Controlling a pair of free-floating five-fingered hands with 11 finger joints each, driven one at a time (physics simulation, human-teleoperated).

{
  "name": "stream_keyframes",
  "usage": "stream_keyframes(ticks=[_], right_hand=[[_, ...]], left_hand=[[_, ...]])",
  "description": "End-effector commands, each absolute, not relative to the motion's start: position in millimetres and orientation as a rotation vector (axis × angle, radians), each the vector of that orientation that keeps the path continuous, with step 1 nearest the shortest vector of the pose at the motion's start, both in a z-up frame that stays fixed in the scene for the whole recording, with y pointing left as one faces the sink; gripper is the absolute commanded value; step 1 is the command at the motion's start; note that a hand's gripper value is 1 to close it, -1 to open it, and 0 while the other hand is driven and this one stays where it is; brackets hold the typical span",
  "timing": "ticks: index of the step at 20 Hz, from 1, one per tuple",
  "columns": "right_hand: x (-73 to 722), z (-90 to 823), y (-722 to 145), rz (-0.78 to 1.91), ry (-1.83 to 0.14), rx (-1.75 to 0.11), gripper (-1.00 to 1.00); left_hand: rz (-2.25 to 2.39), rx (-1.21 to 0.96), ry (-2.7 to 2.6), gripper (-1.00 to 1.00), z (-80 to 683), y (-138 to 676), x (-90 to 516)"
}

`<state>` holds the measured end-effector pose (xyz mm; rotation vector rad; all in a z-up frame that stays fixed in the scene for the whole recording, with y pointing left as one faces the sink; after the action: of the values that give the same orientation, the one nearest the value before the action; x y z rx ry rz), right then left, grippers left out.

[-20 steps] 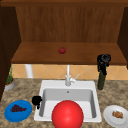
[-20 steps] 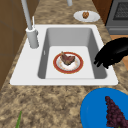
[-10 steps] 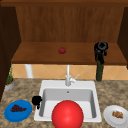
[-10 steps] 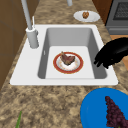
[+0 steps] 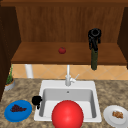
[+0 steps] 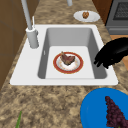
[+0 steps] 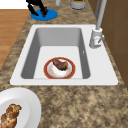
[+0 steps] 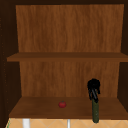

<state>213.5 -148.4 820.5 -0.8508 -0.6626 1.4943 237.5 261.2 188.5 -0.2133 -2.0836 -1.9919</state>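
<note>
Behind the right hand (image 5: 94,37) stands the wooden cabinet, its lower shelf (image 5: 40,56) running out to the hand's left and right. Below the hand lie the table (image 5: 110,90) and the white sink (image 5: 47,86), the faucet (image 5: 67,77) down and to its left. In the sink basin, beside the left hand (image 6: 113,52), sits a red-rimmed plate (image 6: 68,62) with a piece of meat on it. The left hand hovers at the sink's near-left rim, fingers curled downward and holding nothing, with the blue plate (image 5: 18,110) of grapes just to its left. The right hand is curled round the top of a long dark green cucumber (image 5: 94,59), which hangs straight down from it — its lower end reaches past the shelf's front edge. I cannot tell whether the cucumber touches the shelf. A small red tomato (image 5: 62,50) lies on the shelf, well to the left of the right hand. As a judgement, the cucumber is grasped and raised to the cabinet — not yet let go there.
</note>
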Motion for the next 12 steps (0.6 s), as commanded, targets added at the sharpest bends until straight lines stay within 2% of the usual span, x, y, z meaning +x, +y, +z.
stream_keyframes(ticks=[1,12], right_hand=[[244,837,-141,1.474,-0.638,-0.873,1.00],[335,849,-136,1.478,-0.679,-0.840,1.00]], left_hand=[[-1.992,-0.213,-2.084,0.00,189,261,237],[-1.992,-0.213,-2.084,0.00,189,261,237]])
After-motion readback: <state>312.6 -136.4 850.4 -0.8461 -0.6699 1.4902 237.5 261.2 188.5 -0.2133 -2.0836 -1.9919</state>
